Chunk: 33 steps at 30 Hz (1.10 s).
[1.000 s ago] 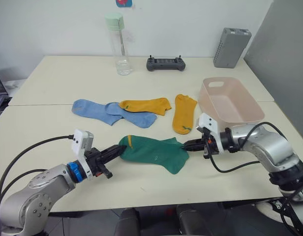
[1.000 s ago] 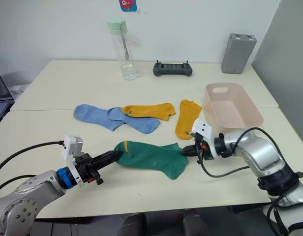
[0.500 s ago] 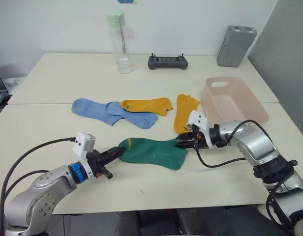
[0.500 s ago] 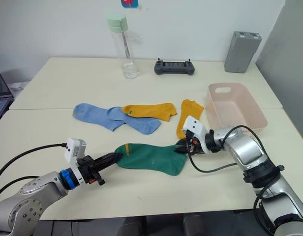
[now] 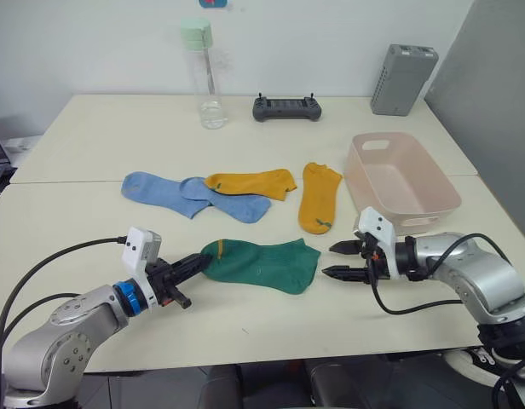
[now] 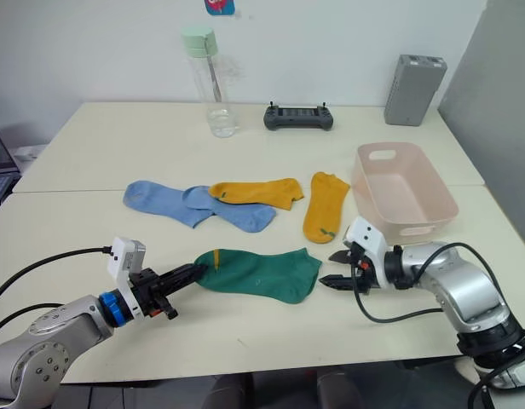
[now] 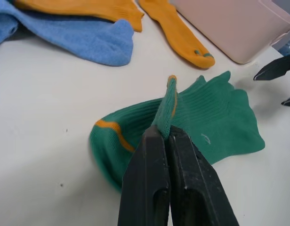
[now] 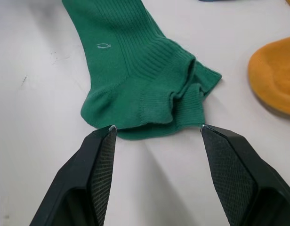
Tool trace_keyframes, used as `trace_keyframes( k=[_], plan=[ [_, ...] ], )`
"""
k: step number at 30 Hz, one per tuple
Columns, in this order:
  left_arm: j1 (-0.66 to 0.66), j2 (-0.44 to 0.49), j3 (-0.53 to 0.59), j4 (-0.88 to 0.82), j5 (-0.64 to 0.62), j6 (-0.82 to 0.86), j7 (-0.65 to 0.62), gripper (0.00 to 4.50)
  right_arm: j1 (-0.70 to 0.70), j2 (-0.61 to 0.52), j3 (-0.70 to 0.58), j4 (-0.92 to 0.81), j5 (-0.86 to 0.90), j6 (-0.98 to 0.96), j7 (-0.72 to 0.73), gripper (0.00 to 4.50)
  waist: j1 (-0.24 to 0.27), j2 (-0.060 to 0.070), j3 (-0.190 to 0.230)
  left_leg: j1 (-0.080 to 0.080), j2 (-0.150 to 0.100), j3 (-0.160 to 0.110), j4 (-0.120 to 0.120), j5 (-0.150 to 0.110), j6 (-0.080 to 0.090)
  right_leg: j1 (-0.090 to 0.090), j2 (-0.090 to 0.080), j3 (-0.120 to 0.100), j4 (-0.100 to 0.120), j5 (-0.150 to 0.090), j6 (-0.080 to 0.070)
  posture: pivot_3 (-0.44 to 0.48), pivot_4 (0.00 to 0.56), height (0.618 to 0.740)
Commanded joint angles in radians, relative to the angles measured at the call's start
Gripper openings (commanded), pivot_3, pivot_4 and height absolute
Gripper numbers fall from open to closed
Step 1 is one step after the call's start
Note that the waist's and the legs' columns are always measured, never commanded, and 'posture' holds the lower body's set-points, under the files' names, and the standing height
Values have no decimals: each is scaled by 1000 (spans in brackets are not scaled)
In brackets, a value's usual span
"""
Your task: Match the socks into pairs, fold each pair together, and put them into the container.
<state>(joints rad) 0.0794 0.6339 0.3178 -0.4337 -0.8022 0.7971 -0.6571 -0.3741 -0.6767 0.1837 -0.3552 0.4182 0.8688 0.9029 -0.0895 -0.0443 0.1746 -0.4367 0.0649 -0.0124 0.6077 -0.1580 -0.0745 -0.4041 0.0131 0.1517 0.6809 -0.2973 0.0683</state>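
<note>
The dark green socks [image 5: 267, 262] lie stacked on the near table, between my two grippers. My left gripper [image 5: 193, 263] is shut on their toe end, a fold of green fabric [image 7: 167, 106] pinched between its fingers. My right gripper [image 5: 335, 261] hangs open just off the cuff end [image 8: 182, 101], touching nothing. Behind them lie two blue socks [image 5: 190, 195], overlapping, and two mustard-yellow socks: one [image 5: 252, 182] across the blue pair, one [image 5: 318, 198] lying front to back. The pink container [image 5: 400, 181] stands at the right with nothing showing inside.
At the back of the table stand a clear bottle with a green cap [image 5: 204, 75], a black controller [image 5: 285, 108] and a grey upright box [image 5: 401, 80]. A seam between two tabletops [image 5: 66, 181] runs across the middle.
My right gripper let go of the green socks' cuff end, opened and drew back to the right. The left gripper still holds the toe end.
</note>
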Motion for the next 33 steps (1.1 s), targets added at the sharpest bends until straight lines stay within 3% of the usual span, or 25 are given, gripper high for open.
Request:
trace_keyframes(
  k=[1, 2, 5, 7, 20, 23, 27, 33],
  plan=[
    [-7, 13, 9, -10, -6, -12, -10, 0, -2, 25, 7, -36, -1, 3, -44, 3070, 2, 0, 0, 0, 0, 0, 0, 0, 0, 0, 0, 0, 0, 0, 0, 0, 150, 740],
    [-9, 14, 8, -10, -6, -11, -11, 0, 0, 34, 10, -33, -4, 3, -53, 3070, 2, 0, 0, 0, 0, 0, 0, 0, 0, 0, 0, 0, 0, 0, 0, 0, 150, 740],
    [-11, 20, 8, -9, -5, -9, -18, 0, -1, 57, 26, -19, -9, 4, -78, 2503, 3, 0, 0, 0, 0, 0, 1, 0, 0, -1, 0, 0, -1, 0, 0, 0, 150, 740],
    [-13, 24, 11, -7, -7, -8, -20, 0, -7, 63, 32, -12, -11, 4, -84, 1836, 3, 0, 0, 0, 0, 0, 0, 0, 0, 0, 0, 0, -1, 0, 0, 0, 150, 740],
    [-11, 19, 7, -14, -5, -13, -15, 0, -31, 84, 54, 49, -27, -9, -97, 1836, 4, 0, 0, 0, 0, 0, 0, 0, 0, 0, 0, 0, -1, 0, -1, 0, 150, 740],
    [-9, 17, 7, -16, -6, -13, -14, 0, -32, 101, 54, 62, -19, -13, -94, 1257, 4, 0, 0, 0, 0, 0, 0, 0, 0, 0, 0, 0, -1, 0, -1, 0, 150, 740],
    [-5, 18, 14, -19, -10, -12, -13, 0, -41, 115, 34, 65, -10, -7, -103, 43, 4, 0, 0, 0, 0, 0, 0, 0, 0, 0, 0, 0, 0, 0, -1, 0, 150, 740],
    [7, 0, 70, -16, -70, 14, 20, 0, -59, 92, -16, 62, 21, 15, -90, 43, 4, 0, 0, 0, 0, 0, 0, 0, 0, 0, 0, 0, -1, 0, -1, 0, 150, 740]
  ],
)
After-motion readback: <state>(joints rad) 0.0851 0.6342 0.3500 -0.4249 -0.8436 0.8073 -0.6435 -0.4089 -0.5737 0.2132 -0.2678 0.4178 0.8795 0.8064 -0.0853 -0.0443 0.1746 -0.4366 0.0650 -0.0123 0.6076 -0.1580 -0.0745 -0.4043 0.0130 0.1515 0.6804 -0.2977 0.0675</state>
